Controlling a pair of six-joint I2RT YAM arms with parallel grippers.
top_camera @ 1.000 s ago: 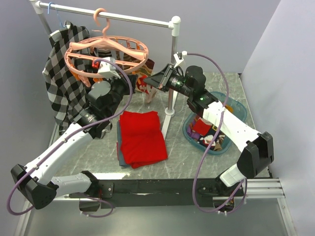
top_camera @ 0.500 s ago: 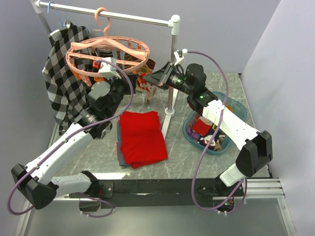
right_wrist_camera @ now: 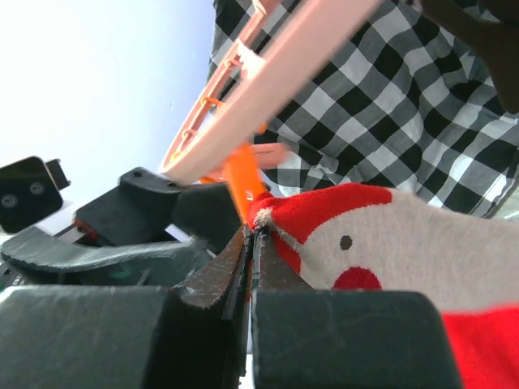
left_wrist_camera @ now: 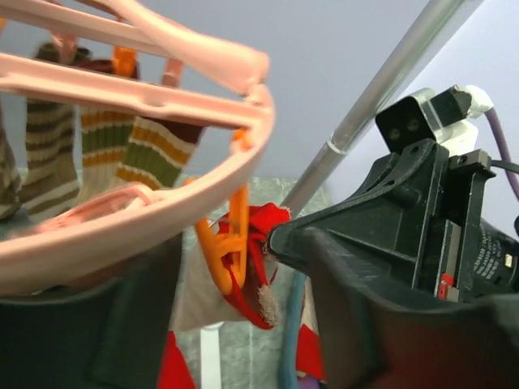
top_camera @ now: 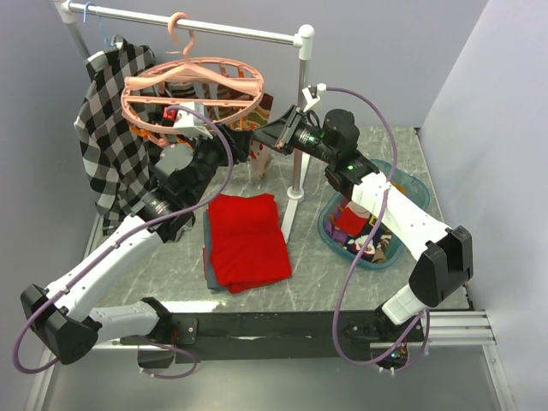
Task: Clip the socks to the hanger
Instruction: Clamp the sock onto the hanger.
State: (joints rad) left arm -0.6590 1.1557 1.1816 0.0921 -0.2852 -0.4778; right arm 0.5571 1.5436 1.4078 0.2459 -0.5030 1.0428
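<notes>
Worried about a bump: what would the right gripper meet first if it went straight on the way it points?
Probably the orange clip on the hanger, at the tips of the right gripper, shut on a red sock. The left gripper seems beyond; depth unclear.

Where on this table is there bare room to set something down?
The grey marble tabletop is bare between the folded red cloth and the blue plastic basin, and in the far right corner behind the basin. Under the round salmon-pink hanger, where both arms meet, it is crowded.
</notes>
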